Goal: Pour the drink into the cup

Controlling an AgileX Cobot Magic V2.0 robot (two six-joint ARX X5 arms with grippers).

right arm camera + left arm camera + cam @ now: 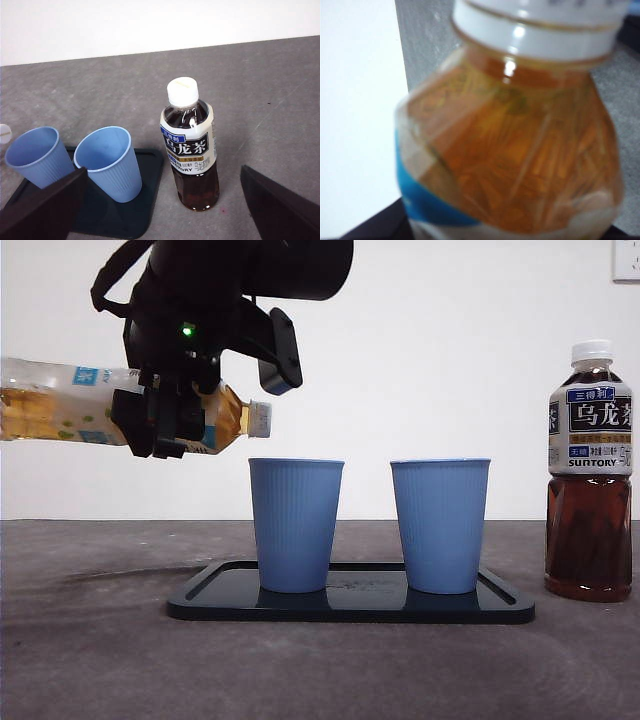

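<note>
Left gripper, clamped on the capped tea bottle, should tip its neck over the nearest cup just beyond

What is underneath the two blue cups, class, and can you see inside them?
Both blue cups stand on a dark tray on the grey table. The right wrist view shows their upper inner walls bare; their bottoms are hidden.
</note>
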